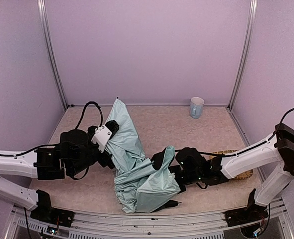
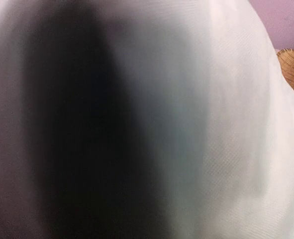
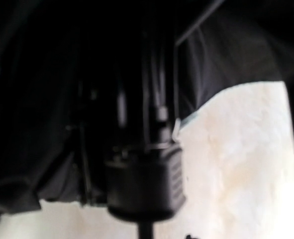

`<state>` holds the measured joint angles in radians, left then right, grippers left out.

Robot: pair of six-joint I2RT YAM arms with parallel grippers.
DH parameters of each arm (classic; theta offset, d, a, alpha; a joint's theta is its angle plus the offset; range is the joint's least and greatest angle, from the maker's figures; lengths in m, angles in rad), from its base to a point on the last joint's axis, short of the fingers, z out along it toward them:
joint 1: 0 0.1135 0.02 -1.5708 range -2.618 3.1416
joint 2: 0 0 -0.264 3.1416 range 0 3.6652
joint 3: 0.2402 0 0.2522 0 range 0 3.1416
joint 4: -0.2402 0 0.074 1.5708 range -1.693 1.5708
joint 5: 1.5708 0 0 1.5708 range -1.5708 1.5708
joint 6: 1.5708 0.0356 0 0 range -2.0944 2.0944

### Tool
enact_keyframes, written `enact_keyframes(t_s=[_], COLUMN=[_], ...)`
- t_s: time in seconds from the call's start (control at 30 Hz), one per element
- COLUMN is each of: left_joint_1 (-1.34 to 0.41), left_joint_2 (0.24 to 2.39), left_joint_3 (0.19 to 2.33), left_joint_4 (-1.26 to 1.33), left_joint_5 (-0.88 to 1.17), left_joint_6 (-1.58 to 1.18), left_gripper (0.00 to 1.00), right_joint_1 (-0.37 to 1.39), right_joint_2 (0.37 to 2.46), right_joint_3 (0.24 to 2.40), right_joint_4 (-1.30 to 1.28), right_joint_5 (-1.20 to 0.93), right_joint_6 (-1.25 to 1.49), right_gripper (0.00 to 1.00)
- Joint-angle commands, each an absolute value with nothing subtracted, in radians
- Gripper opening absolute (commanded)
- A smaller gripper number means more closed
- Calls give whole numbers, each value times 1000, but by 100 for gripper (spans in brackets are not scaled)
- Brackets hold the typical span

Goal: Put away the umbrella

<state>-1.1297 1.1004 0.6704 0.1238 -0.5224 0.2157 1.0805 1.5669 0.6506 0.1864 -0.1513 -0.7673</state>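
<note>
The umbrella [image 1: 132,164] lies half-collapsed on the table, its pale mint fabric running from the back centre down to the front edge. My left gripper [image 1: 112,144] stands at the fabric's left side, its black fingers [image 1: 113,128] spread apart and open. In the left wrist view the umbrella's fabric [image 2: 226,124] fills the picture and hides the fingers. My right gripper [image 1: 168,167] is buried in the canopy from the right. The right wrist view shows black lining [image 3: 47,99], a ridged black runner [image 3: 144,184] and the thin shaft [image 3: 146,231] leading down between my jaws, which are shut on it.
A pale blue mug [image 1: 196,107] stands at the back right, near the wall. A woven straw mat [image 1: 239,162] lies under my right forearm, and its edge shows as the mat [image 2: 292,64] in the left wrist view. Purple walls enclose three sides.
</note>
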Motion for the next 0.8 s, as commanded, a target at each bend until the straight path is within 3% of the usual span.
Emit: enact_keyframes(t_s=[0.0, 0.23, 0.37, 0.47, 0.63, 0.77], left_joint_1=[-1198, -1499, -1614, -1452, -1021, -806], left_joint_2=[931, 894, 935, 956, 996, 1155], left_joint_3=[662, 662, 677, 734, 737, 767], left_joint_4=[78, -63, -91, -149, 35, 71], left_joint_5=[-597, -717, -908, -905, -610, -460], left_joint_6=[78, 53, 35, 19, 122, 144], left_gripper=[99, 95, 99, 99, 99, 99], right_joint_1=[1059, 1051, 1049, 1050, 1055, 1049], right_joint_2=[1612, 1589, 1589, 1582, 1493, 1333], right_joint_3=[638, 640, 638, 625, 590, 547], right_joint_4=[57, 78, 60, 80, 176, 286], right_joint_5=[-103, -153, -139, -83, -23, 39], right_joint_6=[-717, -686, -683, -698, -747, -746], right_gripper=[0, 0, 0, 0, 0, 0])
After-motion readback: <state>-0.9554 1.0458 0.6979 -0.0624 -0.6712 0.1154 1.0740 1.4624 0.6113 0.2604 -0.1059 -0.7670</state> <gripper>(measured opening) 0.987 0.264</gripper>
